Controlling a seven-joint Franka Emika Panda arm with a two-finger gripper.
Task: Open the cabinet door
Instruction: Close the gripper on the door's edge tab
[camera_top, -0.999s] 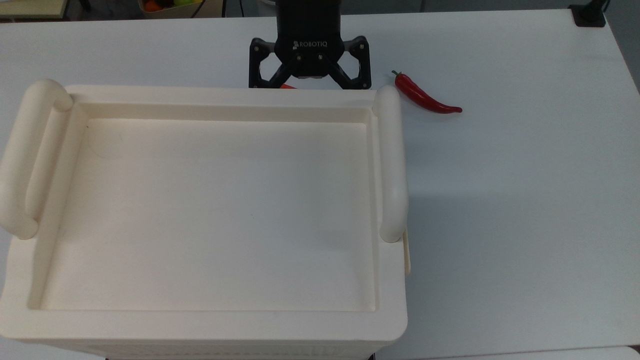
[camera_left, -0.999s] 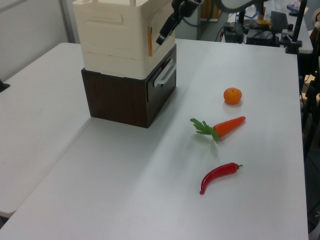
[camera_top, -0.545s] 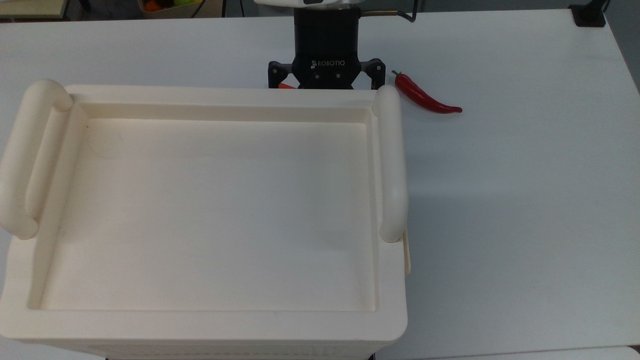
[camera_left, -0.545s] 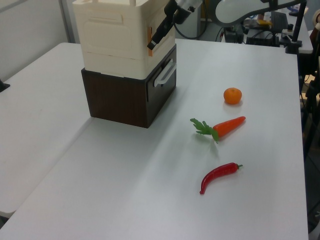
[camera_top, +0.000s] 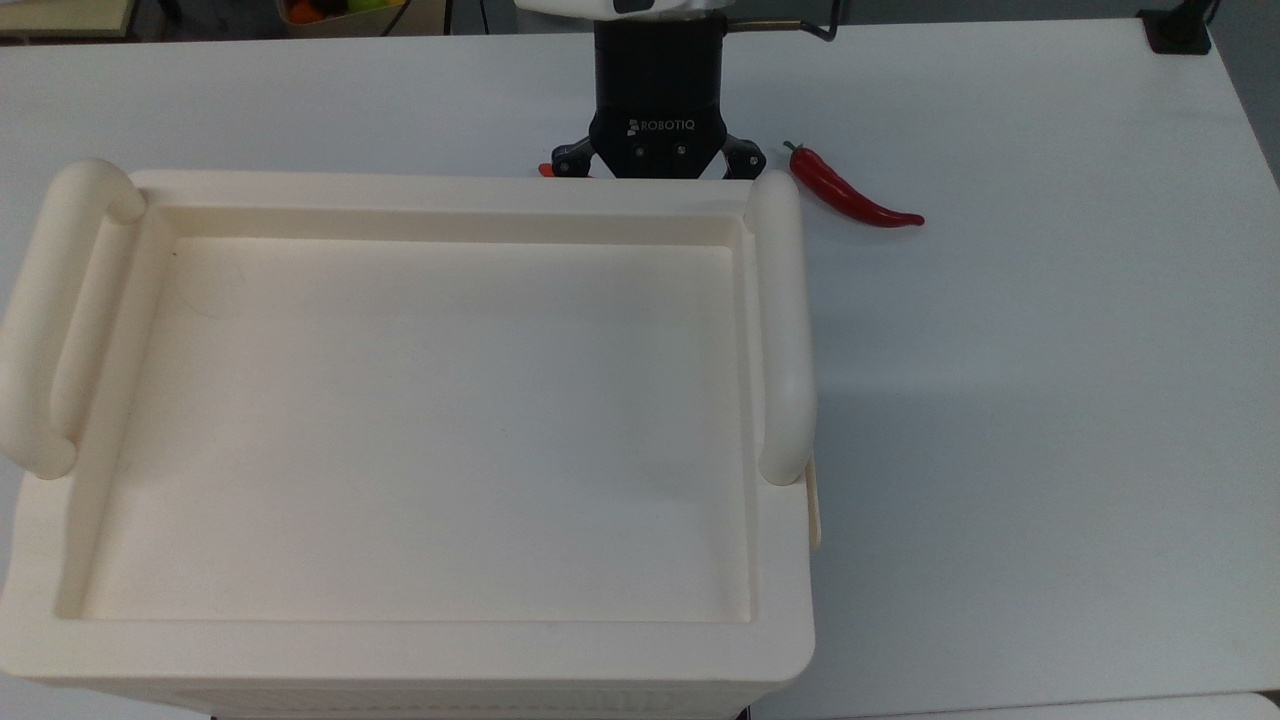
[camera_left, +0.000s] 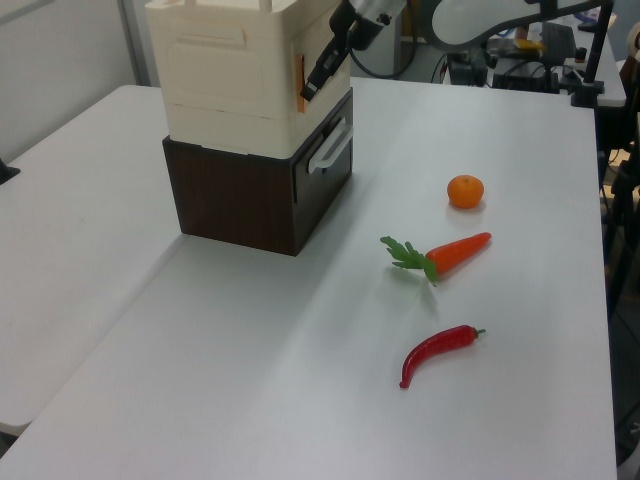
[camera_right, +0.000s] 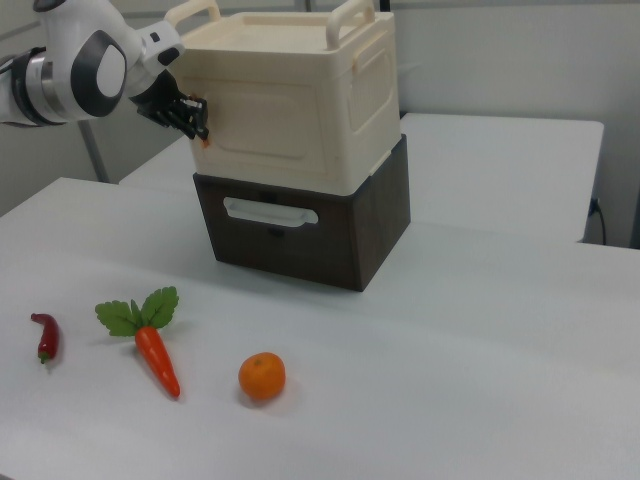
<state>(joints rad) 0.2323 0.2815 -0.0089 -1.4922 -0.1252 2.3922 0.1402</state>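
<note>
The cream cabinet (camera_right: 300, 95) stands on a dark brown drawer unit (camera_right: 300, 235). Its recessed top (camera_top: 450, 420) and two bar handles take up much of the top view. The cabinet door (camera_right: 275, 125) is the rimmed panel on the front face and lies flush, with a small orange tab (camera_right: 205, 141) at the right view's left edge. My gripper (camera_right: 198, 122) is at that edge, fingers drawn together on the door by the tab. Seen from above, the gripper (camera_top: 655, 165) dips behind the cabinet's far rim, fingertips hidden. In the left view the gripper (camera_left: 308, 93) touches the front corner.
A red chilli (camera_top: 852, 192) lies on the white table beside the gripper. A carrot (camera_right: 152, 345), an orange (camera_right: 262, 376) and the chilli (camera_right: 45, 336) lie in front of the drawer unit. The drawer has a white handle (camera_right: 270, 212).
The gripper's fingers have closed from wide open to drawn together, and it has shifted toward the top view's right and lower behind the cabinet's rim. The door has not moved.
</note>
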